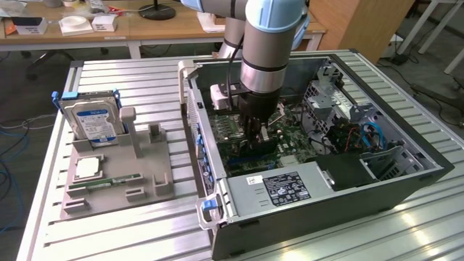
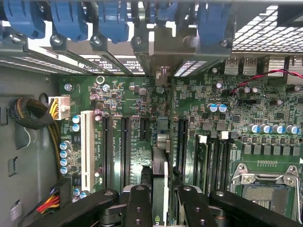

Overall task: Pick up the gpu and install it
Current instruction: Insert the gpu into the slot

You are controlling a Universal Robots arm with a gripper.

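My gripper point(image 1: 258, 136) is down inside the open computer case point(image 1: 217, 163), over the green motherboard point(image 1: 243, 155). Its two black fingers point(image 2: 137, 203) are shut on the gpu point(image 2: 161, 156), a thin dark card seen edge-on in the wrist view. The card stands upright on its edge among the black expansion slots point(image 2: 124, 146), and its silvery end bracket point(image 2: 163, 73) reaches toward the case's rear slot openings. In the exterior view the gpu point(image 1: 262, 145) is a dark shape below the fingers, low over the board; whether it sits in a slot I cannot tell.
A grey fixture point(image 1: 145, 163) at the exterior view's left holds a blue-labelled hard drive point(image 1: 91, 119), a green memory stick point(image 1: 108, 182) and a small chip point(image 1: 87, 167). The power supply point(image 1: 283, 187), drive cage and blue cables point(image 1: 370, 136) crowd the case. Blue slot latches point(image 2: 113, 19) hang ahead.
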